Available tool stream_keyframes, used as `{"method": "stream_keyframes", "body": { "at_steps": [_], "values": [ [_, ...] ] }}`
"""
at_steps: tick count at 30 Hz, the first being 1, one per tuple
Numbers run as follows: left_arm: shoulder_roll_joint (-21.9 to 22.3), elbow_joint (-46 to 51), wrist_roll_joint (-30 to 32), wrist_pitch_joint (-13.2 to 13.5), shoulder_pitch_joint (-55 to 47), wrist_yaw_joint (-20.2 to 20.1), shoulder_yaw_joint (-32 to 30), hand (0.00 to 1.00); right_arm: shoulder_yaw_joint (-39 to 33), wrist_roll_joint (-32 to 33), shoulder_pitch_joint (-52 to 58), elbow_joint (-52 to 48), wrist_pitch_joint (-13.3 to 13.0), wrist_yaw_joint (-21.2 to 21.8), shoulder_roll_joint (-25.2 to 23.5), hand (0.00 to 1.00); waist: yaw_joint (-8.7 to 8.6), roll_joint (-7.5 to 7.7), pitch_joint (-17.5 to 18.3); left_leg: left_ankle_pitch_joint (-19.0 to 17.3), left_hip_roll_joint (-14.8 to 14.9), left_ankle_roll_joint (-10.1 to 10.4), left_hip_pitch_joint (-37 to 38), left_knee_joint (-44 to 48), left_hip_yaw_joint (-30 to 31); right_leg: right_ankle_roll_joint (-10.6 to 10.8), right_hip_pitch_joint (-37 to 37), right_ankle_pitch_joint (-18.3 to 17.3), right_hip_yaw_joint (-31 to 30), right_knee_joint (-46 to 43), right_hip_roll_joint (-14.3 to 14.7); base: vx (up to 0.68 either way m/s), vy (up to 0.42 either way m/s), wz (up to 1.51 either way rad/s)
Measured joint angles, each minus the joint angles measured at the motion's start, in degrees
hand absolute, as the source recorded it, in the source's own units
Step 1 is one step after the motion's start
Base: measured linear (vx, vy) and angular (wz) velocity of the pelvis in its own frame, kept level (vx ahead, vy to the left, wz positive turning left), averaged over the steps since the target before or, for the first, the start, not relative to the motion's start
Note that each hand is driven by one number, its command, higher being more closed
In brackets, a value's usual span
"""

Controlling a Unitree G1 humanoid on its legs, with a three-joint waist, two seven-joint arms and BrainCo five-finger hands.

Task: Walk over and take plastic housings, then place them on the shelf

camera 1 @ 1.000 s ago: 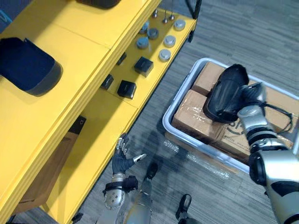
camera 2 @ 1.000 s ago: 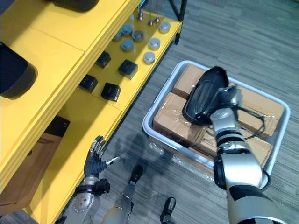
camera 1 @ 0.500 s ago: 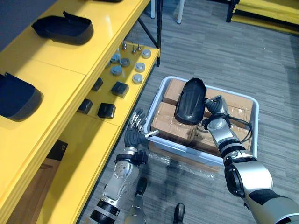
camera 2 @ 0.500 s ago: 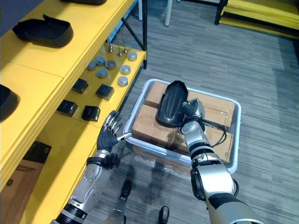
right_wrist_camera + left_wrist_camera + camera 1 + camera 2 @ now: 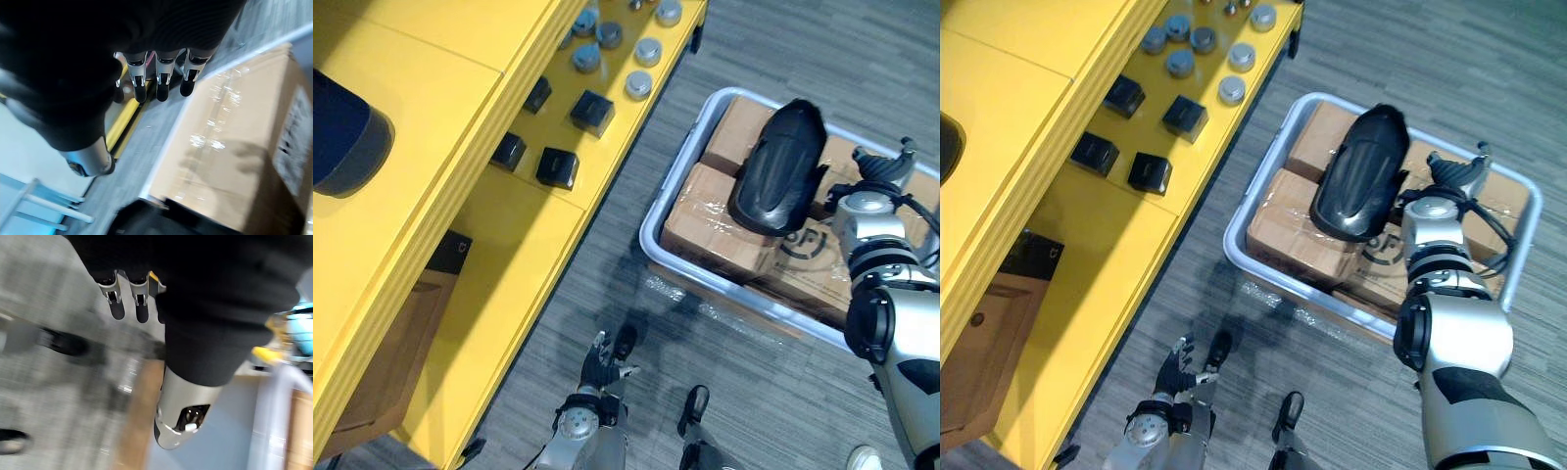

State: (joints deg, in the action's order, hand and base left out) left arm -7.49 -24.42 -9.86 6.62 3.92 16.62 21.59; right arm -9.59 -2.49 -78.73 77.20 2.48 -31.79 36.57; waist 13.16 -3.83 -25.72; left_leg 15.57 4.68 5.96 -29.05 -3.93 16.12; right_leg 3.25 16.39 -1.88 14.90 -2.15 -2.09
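Lying on the cardboard boxes point(image 5: 705, 220): the plastic housing point(image 5: 775, 171) - black, domed, right of centre in the left eye view, inside the grey bin point(image 5: 647, 235).
Right hand point(image 5: 876, 166), left eye view: at the right edge, just beside the housing, fingers raised and not round it.
Yellow shelf point(image 5: 411, 88), left eye view: takes the left side of the frame; a second housing point(image 5: 342, 137) sits on its top level at the far left.
Left hand point(image 5: 1175, 367), right eye view: low at bottom centre, well apart from bin and shelf, holding nothing.
Lower shelf level, right eye view: small black blocks point(image 5: 1149, 171) and grey round caps point(image 5: 1230, 90), upper left.
Left wrist view: fingers point(image 5: 116, 308) straight and relaxed, floor past them.
Right wrist view: fingers point(image 5: 161, 88) straight and spread, nothing between them; a box face and the housing's dark edge lie past the hand.
Step in hand: by my reading, the release - the housing is in neither hand.
Next move calls for: the right hand to draw clear of the housing.
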Motion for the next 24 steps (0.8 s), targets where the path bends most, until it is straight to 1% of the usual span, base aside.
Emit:
{"method": "stream_keyframes", "body": {
  "at_steps": [3,4,5,8,11,12,13,14,15,17,20,24],
  "values": [
    [0.31,-1.84,-0.08,-0.05,-0.15,-0.11,-0.75,0.00,2.92,-0.01,-0.63,0.50,0.07,-1.06,1.90,0.00,0.61,0.06,-0.42,-0.01,-0.07,-0.02,-1.72,0.23,0.11,0.01,1.67,0.01,0.13,-0.16,-0.04,0.05,-0.021,0.00],
    [0.34,-2.19,-0.10,-0.05,-0.20,-0.11,-1.47,0.00,5.41,-0.03,-2.23,0.95,0.06,-1.20,2.61,0.00,0.64,0.06,-0.99,-0.04,-0.06,-0.06,-2.65,0.53,0.10,0.01,2.55,0.01,0.09,-0.28,-0.03,0.03,-0.022,-0.04],
    [0.41,-2.37,-0.12,-0.03,-0.20,-0.11,-2.10,0.00,6.41,-0.02,-2.86,1.17,0.05,-1.17,3.02,0.00,0.65,0.04,-1.08,-0.06,-0.07,-0.07,-3.20,0.70,0.11,0.01,3.02,0.01,0.11,-0.28,-0.01,0.04,-0.031,-0.05],
    [0.73,-2.83,-0.21,0.10,-0.19,-0.04,-3.33,0.00,9.94,-0.04,-4.75,2.70,0.09,-0.35,5.99,0.00,1.46,0.08,-1.35,-0.07,-0.04,-0.07,-6.30,1.35,1.15,0.02,5.53,0.02,0.66,-0.31,0.34,0.01,-0.011,0.04],
    [1.35,-3.06,-0.25,0.75,-0.17,-0.04,-4.19,0.00,11.17,-0.07,-4.74,3.29,0.13,0.64,7.31,0.00,2.09,0.03,-1.66,-0.07,-0.08,-0.06,-8.52,1.94,2.36,0.02,6.98,0.02,1.69,-0.23,0.64,0.01,-0.002,0.14],
    [1.85,-3.37,-0.44,1.00,-0.10,0.06,-4.46,0.00,12.11,-0.10,-4.78,4.00,0.12,1.54,7.61,0.00,2.61,0.03,-1.66,-0.08,-0.09,-0.05,-9.73,2.25,2.84,0.02,7.83,0.02,2.12,-0.24,0.78,0.02,0.011,0.13],
    [2.23,-3.26,-0.77,1.48,0.17,0.14,-4.56,0.00,11.94,-0.06,-4.70,4.64,0.12,1.44,7.95,0.00,3.34,0.01,-1.66,-0.07,-0.07,-0.04,-10.77,2.32,3.27,0.02,8.67,0.01,2.68,-0.21,0.90,0.02,0.014,0.13],
    [2.40,-3.25,-0.82,1.66,0.33,0.24,-4.62,0.00,11.82,-0.05,-4.72,4.60,0.12,1.04,8.31,0.00,3.48,0.01,-1.66,-0.07,-0.10,-0.03,-11.32,2.36,3.57,0.02,9.02,0.01,2.94,-0.21,0.96,0.01,0.023,0.17],
    [2.74,-3.22,-1.19,1.72,0.51,0.29,-4.97,0.00,11.82,-0.05,-4.78,4.34,0.12,1.05,9.34,1.00,3.69,0.02,-1.66,-0.06,-0.22,-0.02,-12.05,2.36,4.27,0.04,9.51,-0.01,3.46,-0.24,1.00,0.00,0.030,0.18],
    [3.67,-3.12,-1.36,1.69,0.60,0.30,-6.06,0.00,11.83,-0.01,-4.43,3.76,0.18,1.25,10.74,1.00,3.92,0.01,-1.67,-0.07,-0.52,0.00,-12.64,2.36,4.58,0.33,9.92,-0.20,4.32,-0.29,0.76,0.00,0.035,0.14],
    [5.62,-2.18,-1.40,1.63,0.56,0.37,-8.75,0.00,12.10,0.20,-2.09,-0.57,0.89,1.31,12.98,1.00,3.86,0.02,-1.66,-0.15,-0.85,0.07,-13.76,2.38,5.14,0.94,11.37,-0.82,5.04,-1.64,0.31,-0.02,0.041,0.06],
    [7.24,-1.12,-2.33,1.42,0.43,0.12,-11.16,0.00,12.57,0.19,-0.05,-3.02,1.78,2.34,13.47,1.00,3.75,0.03,-1.66,-0.13,-0.98,0.07,-13.10,2.39,5.09,0.82,11.75,-2.30,5.86,-4.08,-0.42,-0.02,0.009,0.03]
  ]
}}
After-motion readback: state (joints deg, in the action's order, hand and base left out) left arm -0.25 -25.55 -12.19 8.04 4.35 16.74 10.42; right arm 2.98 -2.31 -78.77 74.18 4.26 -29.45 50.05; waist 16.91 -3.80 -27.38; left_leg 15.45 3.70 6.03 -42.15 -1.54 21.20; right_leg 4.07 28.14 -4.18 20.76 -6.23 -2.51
